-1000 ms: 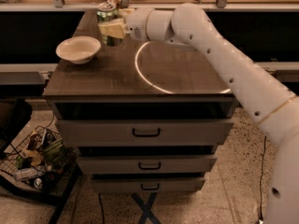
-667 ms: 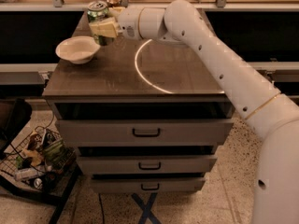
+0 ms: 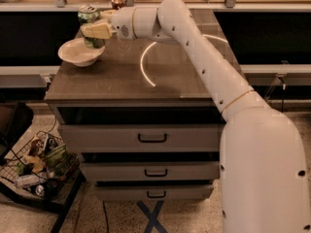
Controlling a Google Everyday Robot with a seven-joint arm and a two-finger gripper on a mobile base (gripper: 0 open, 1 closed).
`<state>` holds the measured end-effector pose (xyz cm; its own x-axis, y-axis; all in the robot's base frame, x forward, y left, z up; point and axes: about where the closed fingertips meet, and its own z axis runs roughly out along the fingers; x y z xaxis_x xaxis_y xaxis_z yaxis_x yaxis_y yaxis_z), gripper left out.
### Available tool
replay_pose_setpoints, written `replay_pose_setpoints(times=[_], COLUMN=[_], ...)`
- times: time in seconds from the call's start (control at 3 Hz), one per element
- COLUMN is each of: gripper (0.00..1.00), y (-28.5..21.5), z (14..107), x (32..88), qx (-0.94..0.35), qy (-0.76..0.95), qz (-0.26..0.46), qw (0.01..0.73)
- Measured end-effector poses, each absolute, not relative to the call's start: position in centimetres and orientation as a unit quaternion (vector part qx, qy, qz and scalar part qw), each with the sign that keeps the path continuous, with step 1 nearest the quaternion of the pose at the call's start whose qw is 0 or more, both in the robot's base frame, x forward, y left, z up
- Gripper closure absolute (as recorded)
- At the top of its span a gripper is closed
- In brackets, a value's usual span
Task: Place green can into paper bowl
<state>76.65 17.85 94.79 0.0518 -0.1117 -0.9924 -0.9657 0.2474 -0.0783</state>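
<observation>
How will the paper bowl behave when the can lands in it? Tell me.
Probably light: the paper bowl looks thin and shallow, so it may slide on the smooth tabletop. It could tip if the green can, gripped by the hand just above its far side, lands off-centre.

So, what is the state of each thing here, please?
gripper: shut on the green can, above the bowl's far edge.
green can: upright, held, not yet released.
bowl: upright, empty.
brown can: upright, untouched.
drawers: all three shut.
</observation>
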Motion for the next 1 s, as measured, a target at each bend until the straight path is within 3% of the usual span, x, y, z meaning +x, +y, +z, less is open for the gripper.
replay_pose_setpoints(times=[1.0], gripper=[1.00], y=[20.4], z=[93.0], x=[76.8], qx=[-0.472], qy=[0.595], qz=[0.399], qw=[0.514])
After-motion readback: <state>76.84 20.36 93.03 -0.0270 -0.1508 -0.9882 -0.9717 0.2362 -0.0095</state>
